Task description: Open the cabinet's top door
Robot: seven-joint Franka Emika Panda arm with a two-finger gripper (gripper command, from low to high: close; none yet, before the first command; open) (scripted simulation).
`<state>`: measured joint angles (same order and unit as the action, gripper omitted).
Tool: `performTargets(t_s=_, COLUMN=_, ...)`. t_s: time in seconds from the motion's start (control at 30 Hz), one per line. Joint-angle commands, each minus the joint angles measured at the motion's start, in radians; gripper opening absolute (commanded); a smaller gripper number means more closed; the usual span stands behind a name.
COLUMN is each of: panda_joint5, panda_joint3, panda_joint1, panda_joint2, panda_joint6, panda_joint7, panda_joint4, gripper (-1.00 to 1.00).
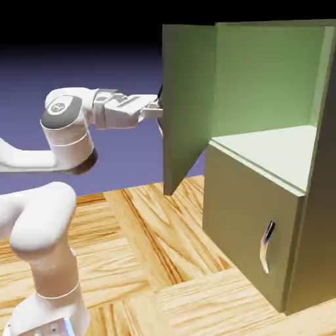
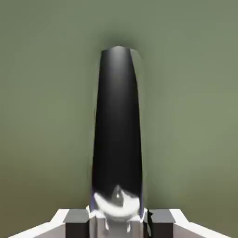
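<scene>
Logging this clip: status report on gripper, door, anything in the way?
Gripper shut on top door's handle. Top door swung wide, cabinet shelf showing. Lower door closed. Nothing in the way.

Exterior view reads clean and evenly lit for me; backdrop darkens toward the top. Hand view is soft, dim at corners, with a glossy highlight low on the handle (image 2: pixel 117 139).

Counted one cabinet (image 1: pixel 308 216), two doors (top door (image 1: pixel 187 105) swung wide, lower door (image 1: pixel 246 223) shut), two handles (image 2: pixel 117 135), one arm (image 1: pixel 65 131), one gripper (image 1: pixel 157 110).
</scene>
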<state>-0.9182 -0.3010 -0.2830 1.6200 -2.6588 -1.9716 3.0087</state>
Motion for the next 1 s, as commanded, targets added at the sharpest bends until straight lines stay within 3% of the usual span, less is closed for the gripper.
performTargets(t_s=0.0, panda_joint5=0.02, panda_joint3=-0.026, panda_joint1=0.022, panda_joint2=0.015, panda_joint6=0.044, panda_joint7=0.004, panda_joint4=-0.002, gripper=-1.0)
performTargets(t_s=0.43, panda_joint5=0.33, panda_joint3=-0.443, panda_joint1=0.156, panda_joint2=0.068, panda_joint6=0.61, panda_joint7=0.005, panda_joint4=-0.182, gripper=-1.0)
performTargets(t_s=0.77, panda_joint5=0.498, panda_joint3=-0.685, panda_joint1=-0.02, panda_joint2=0.01, panda_joint6=1.02, panda_joint7=0.01, panda_joint4=-0.523, gripper=-1.0)
performTargets(t_s=0.97, panda_joint5=0.572, panda_joint3=-0.741, panda_joint1=-0.18, panda_joint2=0.036, panda_joint6=1.179, panda_joint7=0.065, panda_joint4=-0.711, gripper=-1.0)
